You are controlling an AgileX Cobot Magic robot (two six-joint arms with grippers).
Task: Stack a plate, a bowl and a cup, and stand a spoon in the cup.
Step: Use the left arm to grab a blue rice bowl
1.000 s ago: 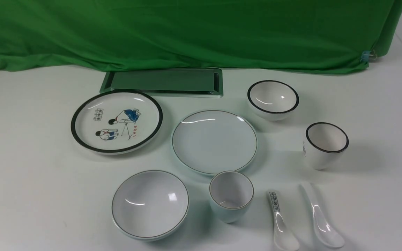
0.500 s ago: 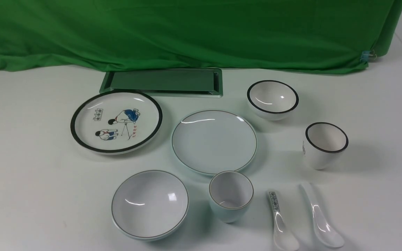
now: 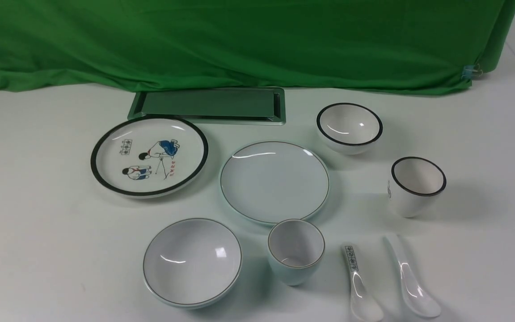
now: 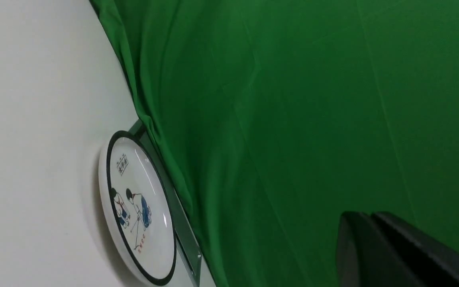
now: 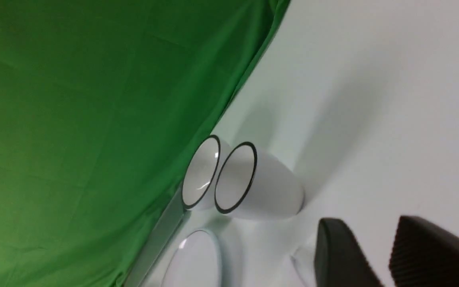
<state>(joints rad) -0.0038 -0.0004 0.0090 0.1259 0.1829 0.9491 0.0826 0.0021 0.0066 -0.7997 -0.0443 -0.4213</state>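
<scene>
In the front view the pale blue-green plate [image 3: 274,181] lies mid-table. The shallow pale bowl [image 3: 192,261] sits in front of it to the left, and the pale handleless cup [image 3: 296,251] stands upright right of the bowl, just in front of the plate. The plain white spoon [image 3: 411,279] lies at the front right. No gripper shows in the front view. In the left wrist view my left gripper [image 4: 373,217] has its fingers pressed together, empty, against the green cloth. In the right wrist view my right gripper [image 5: 367,223] is open and empty above the table.
A cartoon plate with a black rim [image 3: 149,155] lies at the left and also shows in the left wrist view [image 4: 140,211]. A black-rimmed bowl [image 3: 349,127] and black-rimmed cup [image 3: 417,185] stand at the right. A printed spoon [image 3: 359,284] lies beside the plain one. A metal slot [image 3: 208,105] lies before the green cloth [image 3: 239,40].
A dark part of my left arm at the bottom left edge of the front view has sunk out of the frame. The tableware has not moved.
</scene>
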